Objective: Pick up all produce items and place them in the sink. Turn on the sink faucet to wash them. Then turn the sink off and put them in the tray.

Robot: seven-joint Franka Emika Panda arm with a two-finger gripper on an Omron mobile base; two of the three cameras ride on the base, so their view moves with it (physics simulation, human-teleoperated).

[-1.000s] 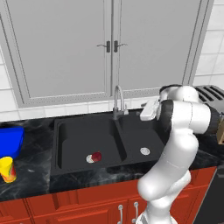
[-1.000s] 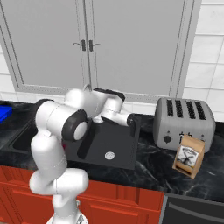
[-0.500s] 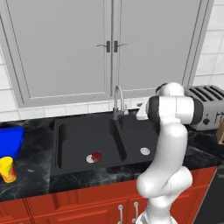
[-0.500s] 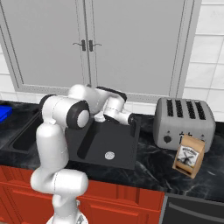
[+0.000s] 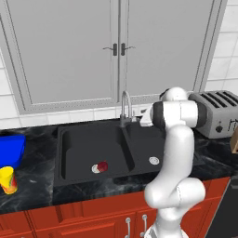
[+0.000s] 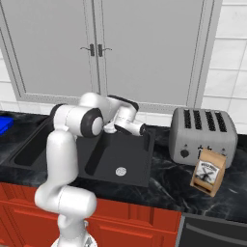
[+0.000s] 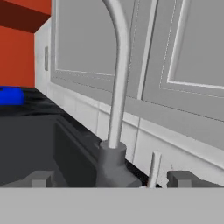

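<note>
Wide open and holding nothing, the claw (image 7: 111,179) sits low at the base of the sink faucet (image 7: 114,78), with one dark fingertip (image 7: 39,178) at 7 o'clock in the hand view and the other at 5 o'clock. Between them stands the faucet's grey base, and a thin upright lever (image 7: 153,168) rises just beside it at 5 o'clock. Whether either fingertip touches the faucet cannot be told.

From the left base view, the white arm (image 5: 174,153) rises at 4 o'clock and bends toward the back edge of the sink (image 5: 74,172), its hand reaching in beside the faucet (image 5: 125,107), which stands behind the central divider. The black double-basin sink is set into a dark marbled desk (image 5: 28,195). One small dark-red fruit (image 5: 102,166) lies on the floor of the left basin, touching or just beside the round silver drain (image 5: 96,168). The right basin shows its own drain (image 5: 154,160).

At 9 o'clock on the desk sits the blue tray (image 5: 10,148), well apart from the sink. A yellow cup (image 5: 8,180) with an orange-red band stands near it, toward 8 o'clock.

From the right base view, a silver toaster (image 6: 202,135) stands on the desk at 3 o'clock, with a brown paper bag (image 6: 208,172) just in front of it. Grey cabinet doors (image 6: 144,48) fill the wall above.
</note>
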